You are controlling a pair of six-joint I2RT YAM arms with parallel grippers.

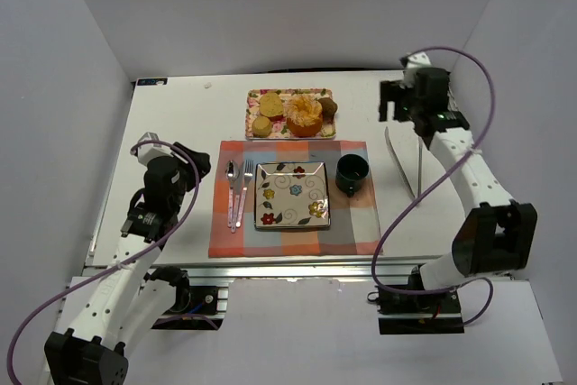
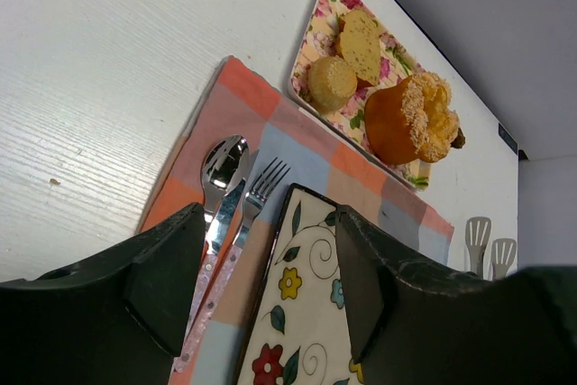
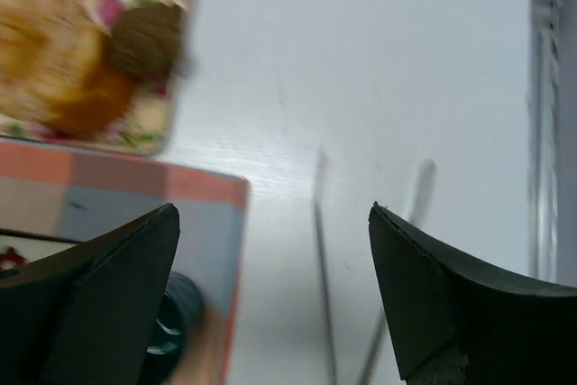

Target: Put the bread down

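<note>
**Bread not yet picked up**

My left gripper [image 2: 266, 299] hung empty with its jaws part open, near the cutlery [image 1: 238, 188]. The bread [image 1: 270, 103] lay on the floral tray [image 1: 252, 96], behind the flowered plate [image 1: 291, 194]. My right gripper [image 3: 275, 286] was spread wide and held nothing. I judged the next move to be a reach to the tongs.
</note>
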